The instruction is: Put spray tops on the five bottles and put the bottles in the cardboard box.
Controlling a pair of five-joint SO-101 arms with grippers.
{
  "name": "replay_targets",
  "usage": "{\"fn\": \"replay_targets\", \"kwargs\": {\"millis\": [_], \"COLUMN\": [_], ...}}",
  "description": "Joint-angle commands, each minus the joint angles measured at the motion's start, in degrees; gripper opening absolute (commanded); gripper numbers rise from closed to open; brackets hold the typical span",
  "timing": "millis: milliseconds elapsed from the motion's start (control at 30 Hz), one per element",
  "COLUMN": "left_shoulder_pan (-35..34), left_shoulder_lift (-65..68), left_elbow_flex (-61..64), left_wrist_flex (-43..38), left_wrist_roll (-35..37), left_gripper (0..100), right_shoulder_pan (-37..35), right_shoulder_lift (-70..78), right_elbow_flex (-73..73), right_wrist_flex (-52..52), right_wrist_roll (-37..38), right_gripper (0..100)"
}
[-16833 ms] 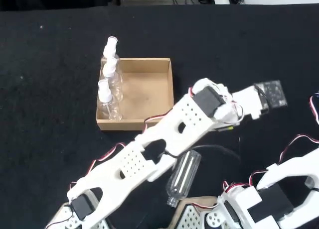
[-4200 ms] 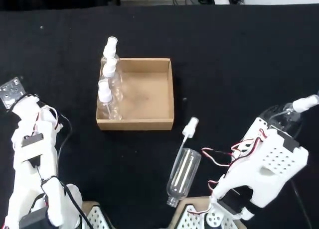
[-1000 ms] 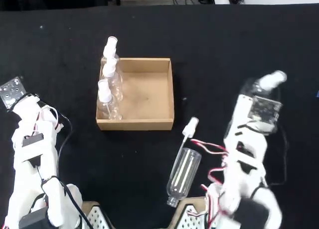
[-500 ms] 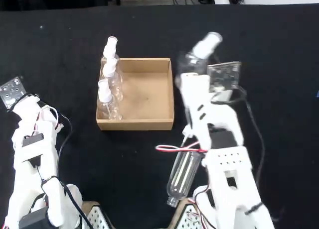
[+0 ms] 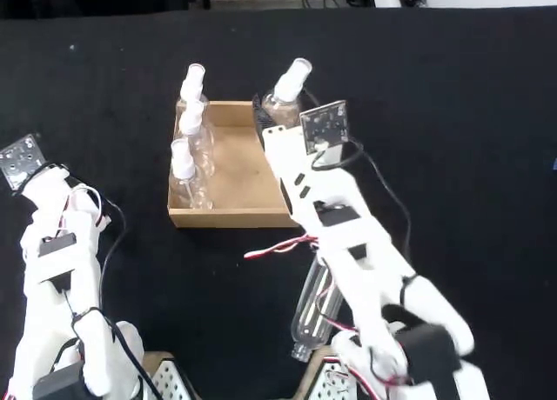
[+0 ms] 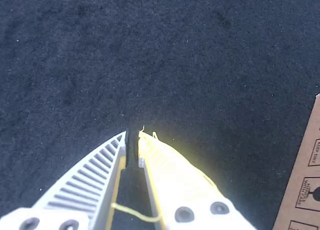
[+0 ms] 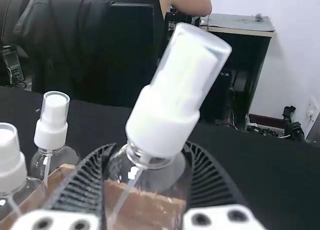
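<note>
My right gripper (image 5: 280, 120) is shut on a clear bottle (image 5: 283, 104) with a white spray top (image 7: 176, 92), held upright over the far right corner of the cardboard box (image 5: 235, 216). Its ribbed fingers (image 7: 85, 182) clasp the bottle's shoulder (image 7: 150, 182). Three capped bottles (image 5: 190, 122) stand in a row along the box's left wall, two of them close by in the right wrist view (image 7: 50, 127). A topless bottle (image 5: 312, 309) lies on the cloth near the front, partly under the right arm. My left gripper (image 6: 133, 136) is shut and empty above bare cloth at the far left.
Black cloth covers the table (image 5: 452, 113). The left arm (image 5: 57, 243) stands along the left edge, with the box's side (image 6: 302, 180) some way off it. The right arm's links (image 5: 348, 243) and red wires cross the cloth in front of the box.
The right arm has swung left with the capped bottle, from the table's right side to the box's far right corner. The left arm has swung back from the table's right side to the far left.
</note>
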Motion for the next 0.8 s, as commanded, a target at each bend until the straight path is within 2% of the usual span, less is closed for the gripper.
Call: {"fn": "replay_targets", "kwargs": {"millis": [0,200,767], "left_shoulder_pan": [0.48,0.48,0.48], "left_shoulder_lift": [-2.02,-2.02,-2.02], "left_elbow_flex": [-0.22,-0.31,-0.4], "left_wrist_flex": [-0.97,-0.97,-0.97], "left_wrist_roll": [0.09,0.09,0.09], "left_gripper": [3,3,3], "right_shoulder_pan": [-0.88,-0.88,-1.14], "right_shoulder_lift": [3.21,9.54,23.43], "right_elbow_flex": [-3.82,-3.91,-11.74], "right_wrist_flex": [-7.21,-11.87,-12.4], "right_wrist_roll": [-0.35,-0.35,-0.09], "right_gripper": [3.5,3.5,3.5]}}
